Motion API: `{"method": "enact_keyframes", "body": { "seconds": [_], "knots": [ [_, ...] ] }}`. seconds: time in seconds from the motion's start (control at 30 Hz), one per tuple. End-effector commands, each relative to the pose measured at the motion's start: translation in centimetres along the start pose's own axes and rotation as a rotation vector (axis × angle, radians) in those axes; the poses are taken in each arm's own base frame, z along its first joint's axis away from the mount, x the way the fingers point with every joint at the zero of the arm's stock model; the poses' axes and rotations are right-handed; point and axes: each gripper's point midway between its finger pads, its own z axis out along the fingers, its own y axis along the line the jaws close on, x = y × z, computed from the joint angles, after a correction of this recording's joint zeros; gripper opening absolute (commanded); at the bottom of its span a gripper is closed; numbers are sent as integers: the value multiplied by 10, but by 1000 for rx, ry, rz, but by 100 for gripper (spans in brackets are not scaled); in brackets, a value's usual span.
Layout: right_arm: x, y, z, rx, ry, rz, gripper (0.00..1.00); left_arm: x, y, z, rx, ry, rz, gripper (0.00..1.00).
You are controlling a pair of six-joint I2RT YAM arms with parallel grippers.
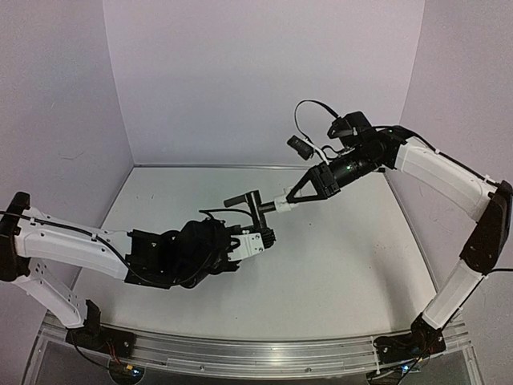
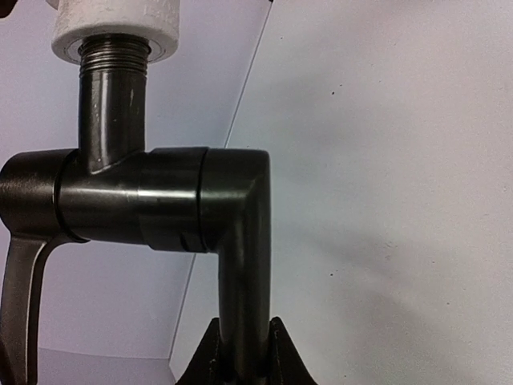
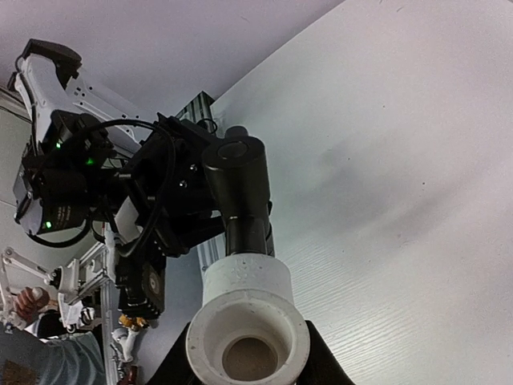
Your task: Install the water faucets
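We see the left tool [image 1: 264,237] closed on the lower straight leg of the black faucet pipe [image 2: 160,208]. In the left wrist view its two fingers [image 2: 207,357] press against either side of that leg. The pipe rises from the grip, turns through its elbow into a thicker horizontal body, and from that body a short neck points up to a threaded end. The white fitting [image 3: 248,301] sits on that threaded end, with a few turns of thread showing below its rim. The right tool [image 1: 288,199] is closed on the fitting. In the right wrist view its dark fingers [image 3: 321,361] flank the white tube, whose open mouth faces the camera. From above, both parts meet in mid-air over the middle of the white bench [image 1: 345,265], between the two arms, with the fitting just to the right of the pipe. We cannot tell how deep the thread has gone.
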Motion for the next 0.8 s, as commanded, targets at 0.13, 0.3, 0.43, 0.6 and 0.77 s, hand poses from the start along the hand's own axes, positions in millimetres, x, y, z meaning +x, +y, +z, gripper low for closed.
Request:
{"method": "enact_keyframes", "body": {
  "seconds": [0.13,0.3,0.43,0.6,0.77],
  "knots": [
    [-17,-9,2,-24,-34,163,24,-55,19,-4,-168,-120,106,0],
    [-32,-9,-16,61,-83,31,55,-57,15,-17,-25,-150,-30,0],
    [-51,-7,-40,190,-135,-215,72,-55,7,-27,122,-151,-120,0],
    [-61,24,-67,253,-170,-573,82,-52,-2,-32,287,-135,-240,0],
    [-47,51,-84,292,-144,-942,87,-50,-2,-39,440,-147,-380,0]
  ]
}}
